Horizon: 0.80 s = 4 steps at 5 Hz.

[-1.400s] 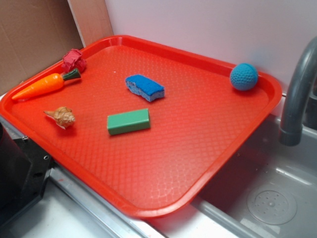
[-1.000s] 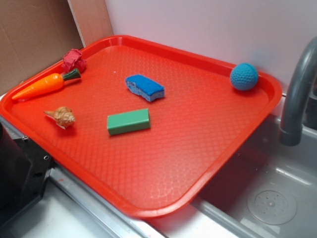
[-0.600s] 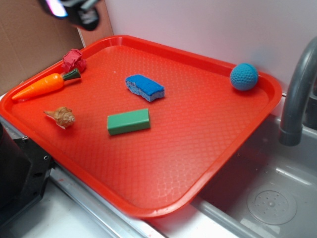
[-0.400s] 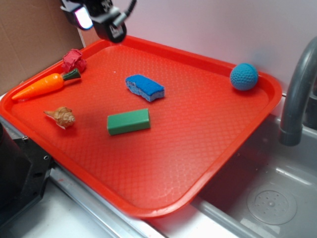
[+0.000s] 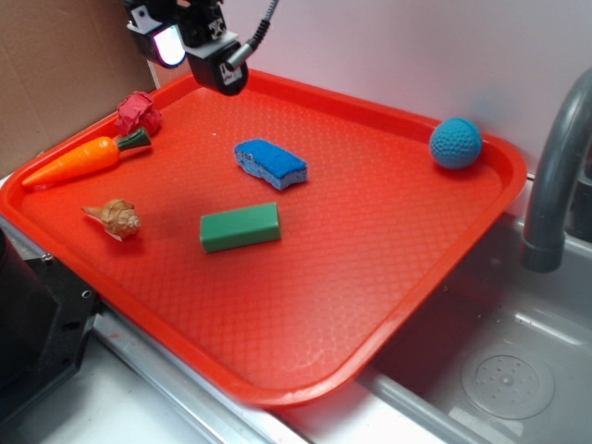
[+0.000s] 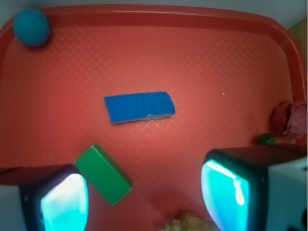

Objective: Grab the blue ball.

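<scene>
The blue ball [image 5: 455, 142], a knitted teal sphere, rests at the far right corner of the red tray [image 5: 324, 305]; the wrist view shows the ball [image 6: 32, 28] at top left. My gripper [image 5: 192, 42] hangs high above the tray's far left corner, well away from the ball. Its two cyan-padded fingers [image 6: 65, 202] stand wide apart, and the gripper [image 6: 147, 199] is open with nothing between them.
On the tray lie a flat blue sponge [image 5: 270, 163], a green block [image 5: 240, 227], a toy carrot [image 5: 83, 159], a crumpled red object [image 5: 137, 113] and a tan shell-like toy [image 5: 117, 218]. A grey faucet [image 5: 555, 176] and sink [image 5: 499, 370] stand at right. A cardboard wall [image 5: 65, 65] is at left.
The gripper has come into view at the top left and moved right and down over the tray's far left corner. The objects on the tray have not moved.
</scene>
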{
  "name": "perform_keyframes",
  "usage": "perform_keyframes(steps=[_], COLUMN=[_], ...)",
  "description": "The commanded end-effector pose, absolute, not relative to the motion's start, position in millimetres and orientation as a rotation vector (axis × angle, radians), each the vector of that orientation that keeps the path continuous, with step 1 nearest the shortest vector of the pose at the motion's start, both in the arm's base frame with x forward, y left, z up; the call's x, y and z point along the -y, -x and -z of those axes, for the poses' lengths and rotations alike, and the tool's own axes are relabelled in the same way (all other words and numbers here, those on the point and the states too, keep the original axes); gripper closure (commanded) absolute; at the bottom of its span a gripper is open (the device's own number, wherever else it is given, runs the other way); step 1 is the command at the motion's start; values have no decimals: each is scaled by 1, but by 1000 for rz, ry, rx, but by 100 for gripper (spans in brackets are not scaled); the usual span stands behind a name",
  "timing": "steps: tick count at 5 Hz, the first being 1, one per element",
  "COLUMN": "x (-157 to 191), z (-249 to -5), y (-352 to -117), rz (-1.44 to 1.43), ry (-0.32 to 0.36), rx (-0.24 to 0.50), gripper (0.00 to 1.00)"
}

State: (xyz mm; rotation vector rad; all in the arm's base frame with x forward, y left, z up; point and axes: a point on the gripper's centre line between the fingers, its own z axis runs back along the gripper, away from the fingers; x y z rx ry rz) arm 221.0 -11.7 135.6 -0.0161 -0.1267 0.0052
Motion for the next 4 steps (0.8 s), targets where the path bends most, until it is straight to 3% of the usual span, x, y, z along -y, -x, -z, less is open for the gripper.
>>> perform_keyframes(steps=[1,2,3,4], x=[48,80,89,97], z=[-126,-102,-82,-72], y=[-280,-313,-333,-336], rz=[173,225,237,268], ry=[-16,-85,-108,-63], rx=[158,180,224,275], gripper=[0,0,0,0])
